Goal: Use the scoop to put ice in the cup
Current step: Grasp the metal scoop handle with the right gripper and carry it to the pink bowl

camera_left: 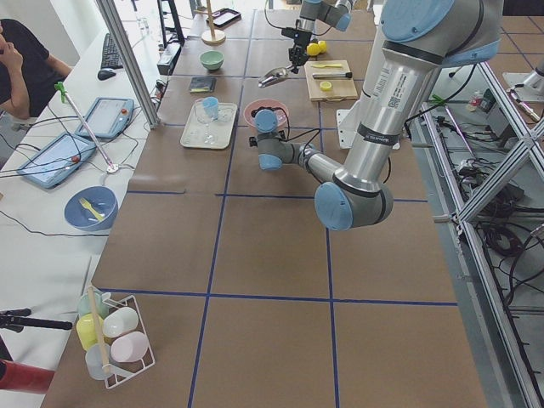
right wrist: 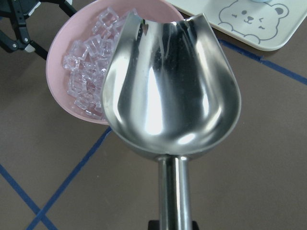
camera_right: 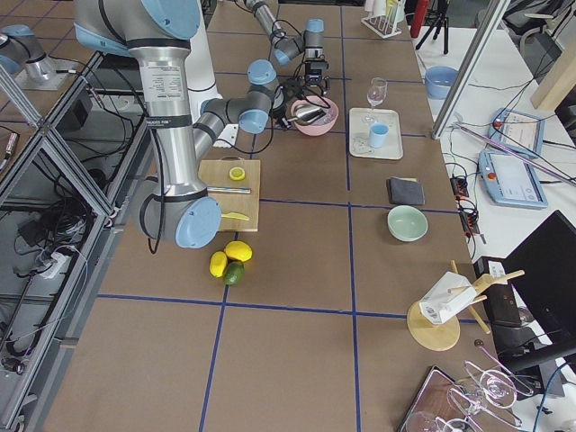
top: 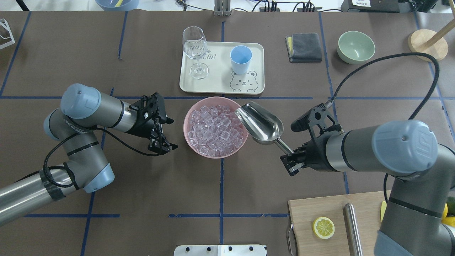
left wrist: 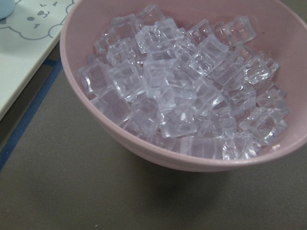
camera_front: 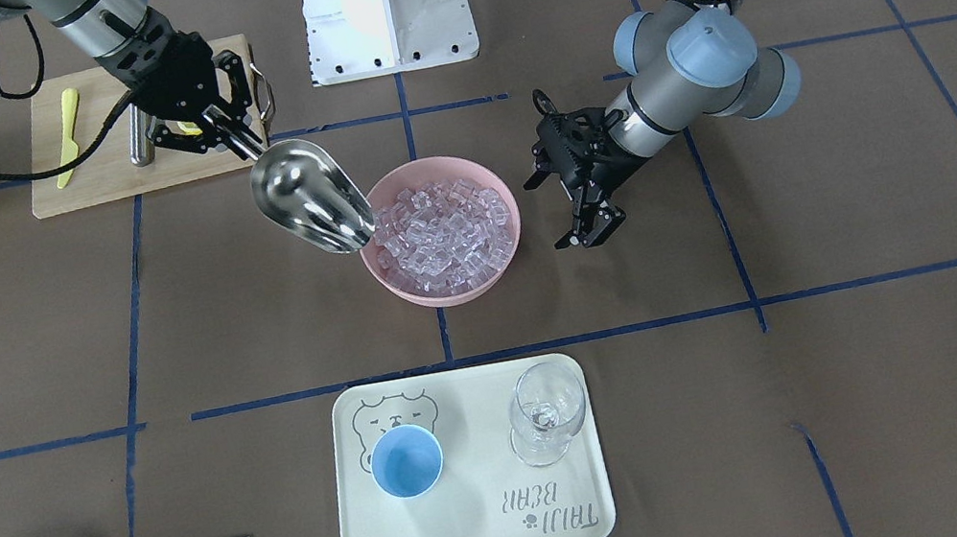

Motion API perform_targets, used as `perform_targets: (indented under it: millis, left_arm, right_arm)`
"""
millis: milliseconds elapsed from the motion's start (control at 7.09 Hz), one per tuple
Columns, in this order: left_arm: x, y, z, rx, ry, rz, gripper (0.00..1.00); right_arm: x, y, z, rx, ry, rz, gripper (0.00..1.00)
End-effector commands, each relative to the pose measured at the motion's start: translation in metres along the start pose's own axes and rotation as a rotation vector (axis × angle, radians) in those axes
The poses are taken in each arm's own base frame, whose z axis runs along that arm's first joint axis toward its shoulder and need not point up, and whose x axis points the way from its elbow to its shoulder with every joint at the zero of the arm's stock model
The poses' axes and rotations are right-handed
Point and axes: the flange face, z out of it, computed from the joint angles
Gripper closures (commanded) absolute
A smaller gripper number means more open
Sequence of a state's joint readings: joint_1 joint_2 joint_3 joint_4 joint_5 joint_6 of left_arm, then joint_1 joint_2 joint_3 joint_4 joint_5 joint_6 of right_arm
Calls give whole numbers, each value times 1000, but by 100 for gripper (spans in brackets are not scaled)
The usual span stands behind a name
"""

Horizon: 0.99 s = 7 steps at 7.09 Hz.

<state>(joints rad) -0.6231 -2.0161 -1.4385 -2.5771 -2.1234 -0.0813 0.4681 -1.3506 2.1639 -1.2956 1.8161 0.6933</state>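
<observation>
Ice, small clear glassy cubes (top: pixel 215 129), lies heaped in 1 round pink bowl (top: pixel 186 122) at the table's middle; none is in the small light-blue handleless cup (top: pixel 241 58), which stands on the cream bear-printed tray (top: pixel 220 83) beyond the bowl. The shiny steel scoop with its thin straight handle (top: pixel 261 124) is empty, its mouth over the bowl's rim on the robot's right. The right gripper (top: pixel 289 160) is clamped on the handle's end. The left gripper (top: pixel 167 135) hangs spread and empty just beside the bowl, not touching it.

Risks, as I judge them:
- Nothing braces the bowl, so a sideways dig may shove or tip it and throw cubes over the rim.
- The round handle may twist in the grip under load.
- A heaped trough may shed cubes on the way to the tray.
- The scoop's mouth looks wider than the cup, so poured cubes may miss or knock it over.
- The clear stemmed wine glass (top: pixel 194 46) shares the tray and could be struck.

Count: 1 scoop, 1 cup, 1 pink bowl, 1 tray, 1 wine glass, 2 grippers; the cubes are too many to count.
</observation>
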Motion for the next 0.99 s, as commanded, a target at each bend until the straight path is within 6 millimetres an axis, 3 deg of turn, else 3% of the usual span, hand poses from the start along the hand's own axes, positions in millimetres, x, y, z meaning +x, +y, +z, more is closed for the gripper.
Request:
perform_targets:
  millis: [0,423,846]
  left_arm:
    - [0,6,5,22,5,15,0]
    - [1,6,9,35,-28,21,0]
    - [3,-6,7,57,-25,33,0]
  right_arm:
    - [-34,-57,-15,-155,84,-113,100]
    - [-34,-60,-18,-319,165,-294,100]
    - [-50,-86,-24,-501,238,-494,100]
